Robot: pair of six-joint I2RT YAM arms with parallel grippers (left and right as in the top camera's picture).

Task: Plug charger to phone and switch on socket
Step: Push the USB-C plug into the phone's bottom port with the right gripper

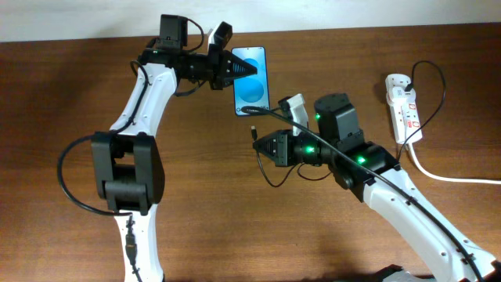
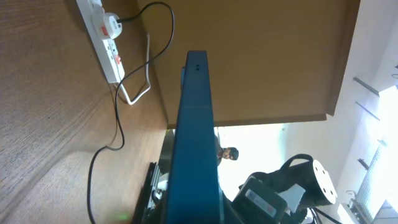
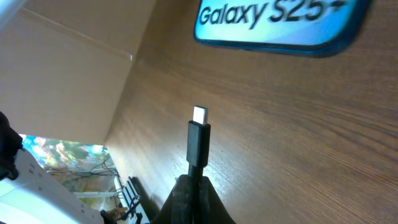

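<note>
Our right fingers (image 3: pixel 189 199) pinch the charger (image 3: pixel 199 142) behind its plug, which is aimed at the phone (image 1: pixel 252 78) at the far side of the table (image 1: pixel 78 94). Our left fingers (image 1: pixel 237 67) look clamped on the phone's side. The plug is stiff, its cable limp, the phone slick glass: we judge gripping near the tip best.

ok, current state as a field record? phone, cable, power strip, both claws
phone: screen lit blue, held by the left claw
left claw: shut on phone's long edge
right claw: shut on cable plug
cable plug: metal tip bare, aimed toward phone, not inserted, gap remains
power strip: right side, black cable plugged in, white cord trailing off
switch state: cannot tell
</note>
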